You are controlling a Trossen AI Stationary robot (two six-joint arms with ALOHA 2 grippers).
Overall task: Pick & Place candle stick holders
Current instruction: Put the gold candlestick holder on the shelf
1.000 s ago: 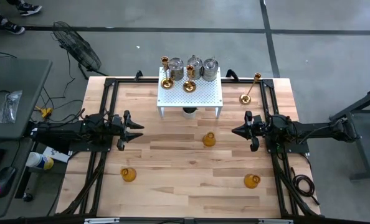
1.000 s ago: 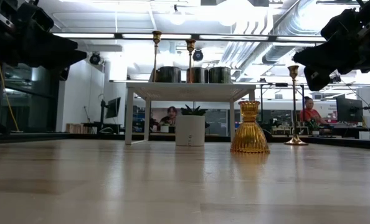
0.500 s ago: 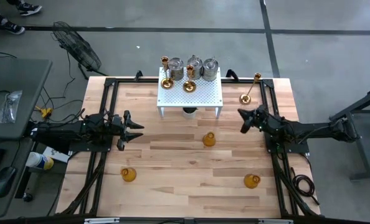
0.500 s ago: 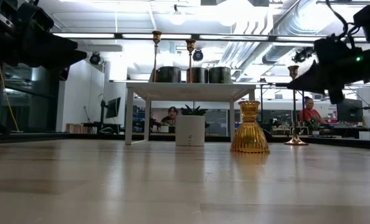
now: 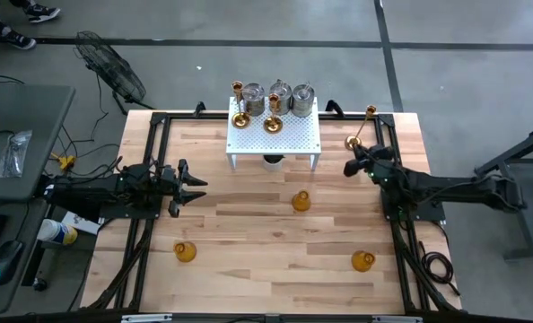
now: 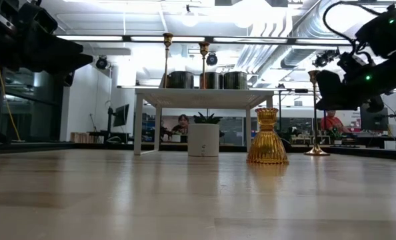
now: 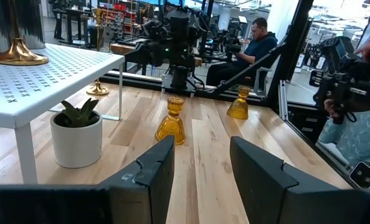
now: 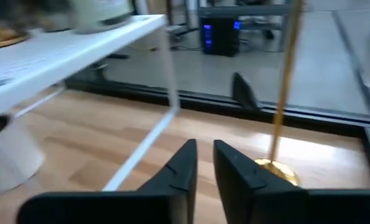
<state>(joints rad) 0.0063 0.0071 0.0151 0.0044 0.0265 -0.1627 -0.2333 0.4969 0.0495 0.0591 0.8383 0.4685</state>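
Now right gripper [image 5: 350,168] nearer the gold candlestick [image 5: 360,131], jaws ajar.

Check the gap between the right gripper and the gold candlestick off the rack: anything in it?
Nothing: in the high view only bare table separates the right gripper from the candlestick.

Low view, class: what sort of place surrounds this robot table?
Probably an open robotics lab or workshop: exposed ceiling ducts, a person seated among desks and monitors behind the table, and more robot rigs and equipment in the left wrist view.
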